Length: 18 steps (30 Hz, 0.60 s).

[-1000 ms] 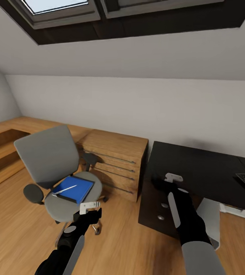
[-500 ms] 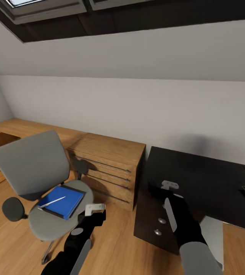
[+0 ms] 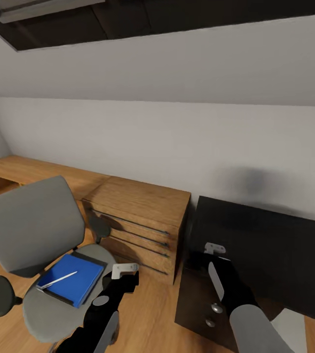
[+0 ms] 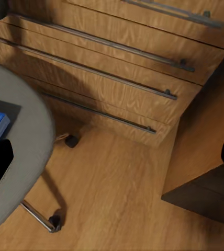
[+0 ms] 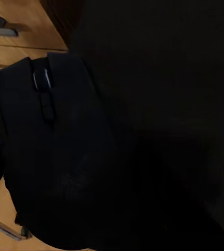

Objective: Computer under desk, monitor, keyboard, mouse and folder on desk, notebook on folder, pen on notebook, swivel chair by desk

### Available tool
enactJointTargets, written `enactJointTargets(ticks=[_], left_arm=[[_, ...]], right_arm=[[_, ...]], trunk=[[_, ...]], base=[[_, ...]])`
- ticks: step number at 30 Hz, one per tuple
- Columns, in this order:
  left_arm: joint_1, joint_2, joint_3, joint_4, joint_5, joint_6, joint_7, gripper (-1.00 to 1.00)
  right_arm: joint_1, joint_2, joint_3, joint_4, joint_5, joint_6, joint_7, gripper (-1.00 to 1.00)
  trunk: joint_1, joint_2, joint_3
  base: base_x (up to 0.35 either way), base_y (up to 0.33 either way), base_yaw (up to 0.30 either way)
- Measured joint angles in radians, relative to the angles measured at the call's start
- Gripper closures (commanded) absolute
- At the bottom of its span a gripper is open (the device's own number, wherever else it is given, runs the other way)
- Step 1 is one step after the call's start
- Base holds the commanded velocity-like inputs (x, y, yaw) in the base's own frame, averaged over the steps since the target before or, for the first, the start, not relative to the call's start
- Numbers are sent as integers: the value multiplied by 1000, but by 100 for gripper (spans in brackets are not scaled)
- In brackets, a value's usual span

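The grey padded swivel chair (image 3: 35, 230) with black armrests stands on the light wood floor (image 3: 152, 314) at the left of the head view, just beside the low light-wood drawer cabinet (image 3: 138, 220) that sits against the sloped white wall (image 3: 177, 142); on its round seat lies the thick bright blue notebook (image 3: 74, 282), resting on a thin dark grey-black folder (image 3: 90, 257) whose edge shows along the notebook's far side; a thin white-silver pen (image 3: 59, 280) lies slantwise on top of the notebook.

To the right of the cabinet stands the glossy black desk (image 3: 275, 245), its drawer block with round silver knobs (image 3: 217, 308) facing the robot.

The left gripper (image 3: 124, 272) hangs over the floor near the front edge of the chair seat, between chair and cabinet; its two dark fingers sit at opposite edges of the left wrist view, apart, with nothing between them.

The right gripper (image 3: 214, 249) is held above the near corner of the desk; in the right wrist view a small rounded black mouse (image 5: 49, 157) with a scroll wheel lies close under the camera, over the desk top; whether the fingers are clamped on it I cannot tell.
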Motion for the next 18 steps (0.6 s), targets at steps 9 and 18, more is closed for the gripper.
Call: enactJointTargets(ticks=[9,18], left_arm=[[0,0,-2,0,16,1,0,-100],[0,0,-13,0,18,3,0,-100]], right_arm=[[-78,-42,0,176,0,-83,-2,100],[-117,-66,-1,266,-3,-127,-152,100]], trunk=[[0,0,0],[1,0,0]], base=[[315,-21,0],[93,-144,0]])
